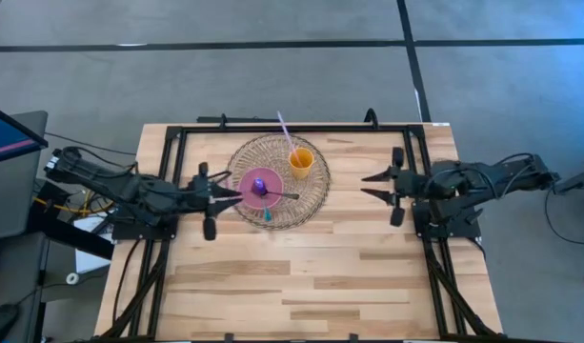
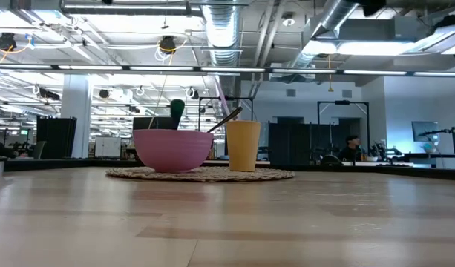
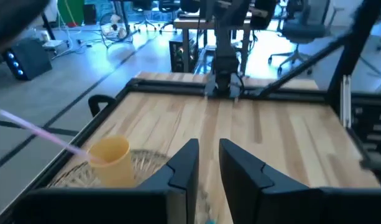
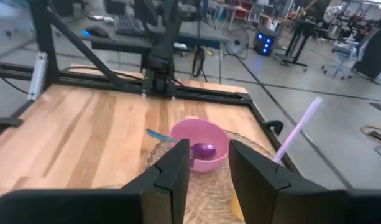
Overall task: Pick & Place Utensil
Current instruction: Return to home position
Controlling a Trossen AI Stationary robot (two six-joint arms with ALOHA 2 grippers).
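The pink bowl (image 1: 250, 179) sits left of centre on the round woven placemat (image 1: 309, 195), in the far half of the table (image 1: 320, 276). The blue spoon (image 4: 156, 134) rests in it with its handle out over the near rim. A purple piece (image 1: 260, 185) lies inside the bowl, and it cannot be told whether this belongs to the spoon. The orange cup (image 1: 301, 162) stands upright on the mat just to the far right of the bowl, close to it but apart. The pink straw (image 1: 285, 129) stands in the cup and leans toward the far left. The left gripper (image 1: 232, 193) hangs high over the bowl's left side, its tips well above the rim, fingers parted by a narrow gap and holding nothing. The right gripper (image 1: 368, 186) lies to the right of the placemat, well apart from the cup, fingers spread and empty. Judged from this layout, the placing appears complete and the step in hand is the withdrawal of the arms to rest. The next move probably calls for no grasp. The left gripper would need to draw straight back leftward, clear of the bowl rim and the mat edge, so that nothing is dragged or tipped.
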